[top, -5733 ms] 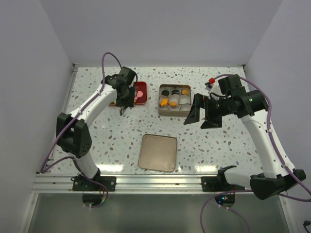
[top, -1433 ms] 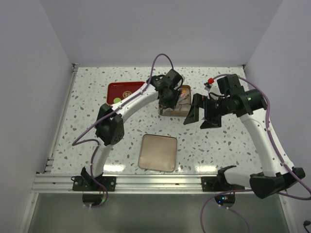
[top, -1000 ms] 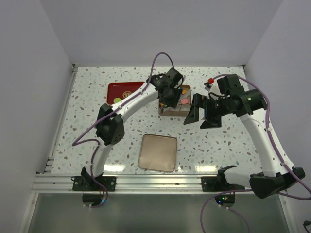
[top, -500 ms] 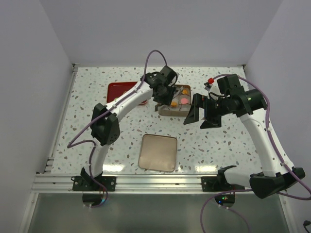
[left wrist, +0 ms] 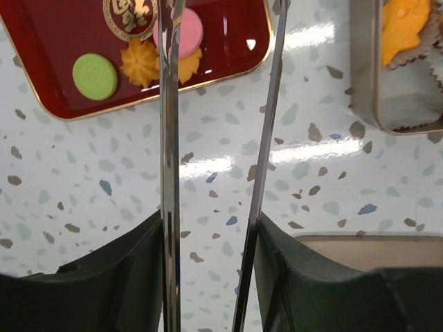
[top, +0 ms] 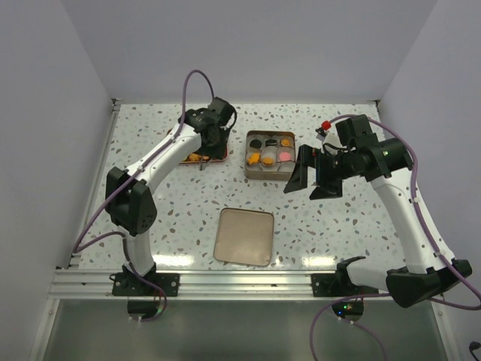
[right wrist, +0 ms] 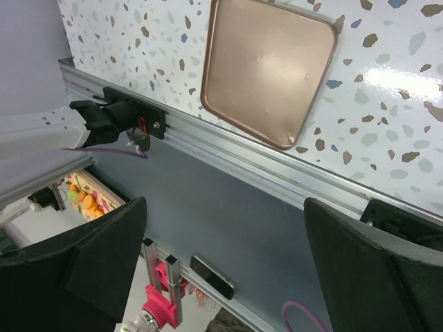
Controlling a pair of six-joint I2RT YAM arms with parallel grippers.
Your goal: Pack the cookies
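In the top view, the left gripper point(top: 203, 155) hangs over the red tray point(top: 220, 154), which sits at 9 o'clock from the tin point(top: 269, 177), with a narrow strip of speckled table point(top: 165, 226) between the two. Most of the cookies point(top: 268, 159) lie in the tin: black, orange and pink. A few orange ones point(top: 194, 157) show on the tray beside the arm. The lid point(top: 244, 237) lies flat at 6 o'clock from the tin, well apart from it, with bare table on all sides. The right gripper point(top: 312, 177) hovers at 3 o'clock from the tin, just past its right wall, with its jaws spread wide and nothing in them.

In the left wrist view, the thin fingers point(left wrist: 168, 138) stand partway apart, and only tray, table and parts of a pink and an orange cookie show in the gap. Green point(left wrist: 95, 76), orange point(left wrist: 138, 62) and pink point(left wrist: 185, 33) cookies sit near the tray's near rim at 11 o'clock. The tin's corner point(left wrist: 365, 83) is at 2 o'clock, with an orange cookie point(left wrist: 408, 24) in a paper cup point(left wrist: 437, 62).

In the right wrist view, the wide-set fingers point(right wrist: 104, 256) hold nothing. The lid point(right wrist: 266, 69) lies at 12 o'clock, close to the table's edge rail point(right wrist: 228, 155).
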